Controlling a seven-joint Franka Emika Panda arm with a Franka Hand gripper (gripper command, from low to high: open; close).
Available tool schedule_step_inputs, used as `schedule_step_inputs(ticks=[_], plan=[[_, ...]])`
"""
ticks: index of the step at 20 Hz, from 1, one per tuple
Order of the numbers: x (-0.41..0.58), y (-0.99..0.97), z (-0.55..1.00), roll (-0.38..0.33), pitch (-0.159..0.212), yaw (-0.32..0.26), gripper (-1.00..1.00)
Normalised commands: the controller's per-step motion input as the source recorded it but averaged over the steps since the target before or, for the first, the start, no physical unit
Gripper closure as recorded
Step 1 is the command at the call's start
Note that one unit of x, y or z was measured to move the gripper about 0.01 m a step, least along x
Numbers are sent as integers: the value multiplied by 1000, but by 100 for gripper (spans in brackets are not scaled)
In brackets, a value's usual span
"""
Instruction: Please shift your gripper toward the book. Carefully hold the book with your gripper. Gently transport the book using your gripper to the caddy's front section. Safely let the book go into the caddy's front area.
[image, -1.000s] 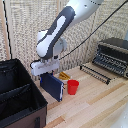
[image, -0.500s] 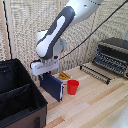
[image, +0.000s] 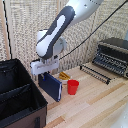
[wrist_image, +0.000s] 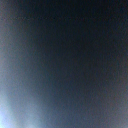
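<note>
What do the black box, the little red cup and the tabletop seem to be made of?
The caddy looks like matte black fabric or soft plastic: its walls and dividers look soft rather than rigid. The red cup seems to be smooth plastic, evenly coloured. The table looks like pale wood, with plank lines and grain, though it could be laminate.

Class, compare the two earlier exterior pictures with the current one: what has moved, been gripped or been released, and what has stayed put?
The gripper has closed on the book; nothing has moved from its place. The gripper sits at the top edge of the book, which stands on edge on the table beside the caddy; it is now clamped. The red cup and toaster oven also stayed put.
</note>
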Motion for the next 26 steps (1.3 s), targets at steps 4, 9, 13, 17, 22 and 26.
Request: schedule_step_inputs(ticks=[4, 9, 13, 17, 22, 26], plan=[[131, 5, 901, 38, 40, -210, 100], [138, 0, 962, 0, 86, -173, 100], [98, 0, 934, 0, 110, -158, 100], [40, 0, 891, 0, 118, -167, 100], [-102, 33, 840, 4, 10, -244, 100], [-144, 51, 853, 0, -15, -264, 100]])
